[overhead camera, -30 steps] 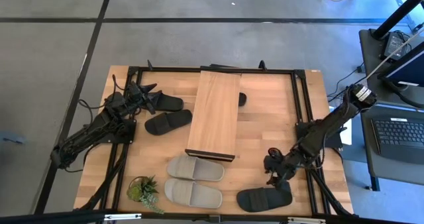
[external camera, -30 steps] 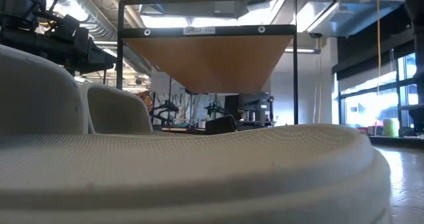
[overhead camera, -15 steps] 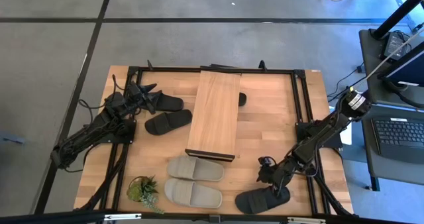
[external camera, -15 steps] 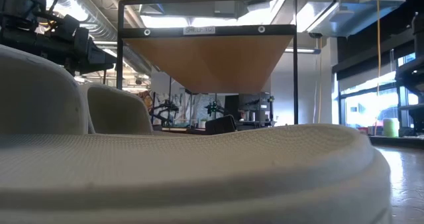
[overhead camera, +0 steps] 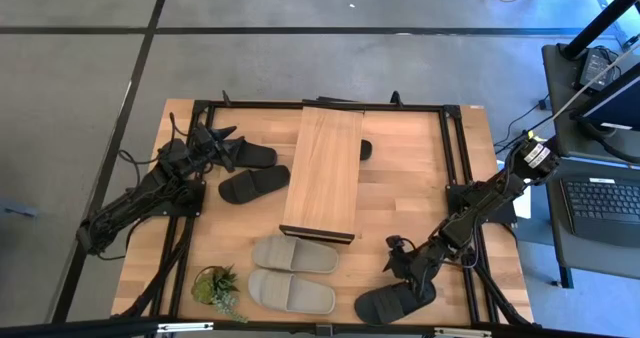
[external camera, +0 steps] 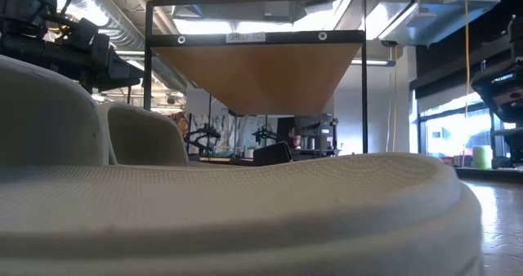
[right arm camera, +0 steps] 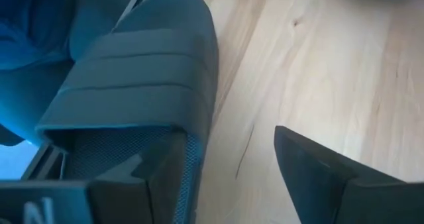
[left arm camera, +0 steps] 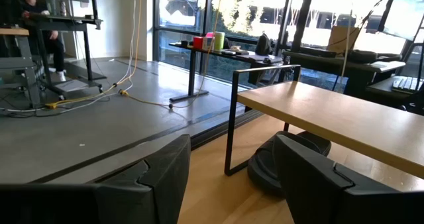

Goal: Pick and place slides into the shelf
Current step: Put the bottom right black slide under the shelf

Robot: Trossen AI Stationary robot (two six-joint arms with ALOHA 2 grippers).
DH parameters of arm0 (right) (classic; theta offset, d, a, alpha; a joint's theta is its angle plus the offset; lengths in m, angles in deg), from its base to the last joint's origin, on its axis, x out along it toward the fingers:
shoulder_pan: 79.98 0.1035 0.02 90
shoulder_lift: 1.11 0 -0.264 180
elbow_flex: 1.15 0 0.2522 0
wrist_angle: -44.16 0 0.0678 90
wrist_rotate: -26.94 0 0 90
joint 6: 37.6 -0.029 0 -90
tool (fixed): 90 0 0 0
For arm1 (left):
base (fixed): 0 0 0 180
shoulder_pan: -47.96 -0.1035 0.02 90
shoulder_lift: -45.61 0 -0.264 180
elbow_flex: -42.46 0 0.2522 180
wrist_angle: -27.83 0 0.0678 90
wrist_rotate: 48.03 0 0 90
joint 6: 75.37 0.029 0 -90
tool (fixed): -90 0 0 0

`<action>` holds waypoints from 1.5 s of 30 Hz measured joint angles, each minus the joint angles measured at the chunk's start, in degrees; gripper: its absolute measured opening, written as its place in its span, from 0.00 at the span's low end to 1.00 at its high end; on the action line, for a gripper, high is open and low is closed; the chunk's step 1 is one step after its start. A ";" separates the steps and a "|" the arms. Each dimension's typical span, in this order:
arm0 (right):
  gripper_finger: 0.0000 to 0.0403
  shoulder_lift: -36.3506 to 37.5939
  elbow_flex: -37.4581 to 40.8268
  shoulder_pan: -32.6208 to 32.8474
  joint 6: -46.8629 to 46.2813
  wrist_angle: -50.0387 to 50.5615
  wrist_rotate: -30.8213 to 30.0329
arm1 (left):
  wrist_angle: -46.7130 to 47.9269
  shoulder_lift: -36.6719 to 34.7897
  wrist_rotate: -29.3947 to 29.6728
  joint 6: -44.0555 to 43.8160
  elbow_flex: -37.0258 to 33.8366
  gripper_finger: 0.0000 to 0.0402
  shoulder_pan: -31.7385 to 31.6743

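Four black slides [overhead camera: 261,184], one mostly hidden; two beige slides [overhead camera: 295,253]; one shelf [overhead camera: 323,170]; one potted plant [overhead camera: 216,286].

Slides [overhead camera: 292,278] scattered – flat, around shelf [overhead camera: 323,172]

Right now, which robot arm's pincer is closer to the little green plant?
The left. The right pincer hangs over the black slide at the table's near edge, across the beige pair from the plant. The left pincer waits by the other black slides.
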 joint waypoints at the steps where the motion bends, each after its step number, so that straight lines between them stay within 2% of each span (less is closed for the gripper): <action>1: 0.57 0.00 0.00 0.00 0.41 -0.14 -0.02 | 0.00 0.00 0.00 0.02 0.00 0.52 0.01; 14: 0.55 -0.02 0.00 0.00 4.32 -1.14 0.05 | 0.00 0.00 0.00 0.01 0.00 0.52 0.00; 18: 0.47 -0.02 0.00 0.00 4.38 -1.12 0.15 | 0.00 0.00 0.00 0.00 0.00 0.52 0.00; 27: 0.17 -0.02 0.00 0.02 7.09 -0.87 0.22 | 0.00 0.00 0.00 0.02 0.00 0.52 0.00; 33: 0.03 -0.02 0.00 0.00 7.31 -0.82 0.24 | 0.00 0.00 0.02 0.02 0.00 0.52 0.01; 45: 0.01 0.33 -0.02 -0.04 -0.20 1.65 -0.70 | 0.00 0.00 0.02 0.00 0.00 0.52 0.02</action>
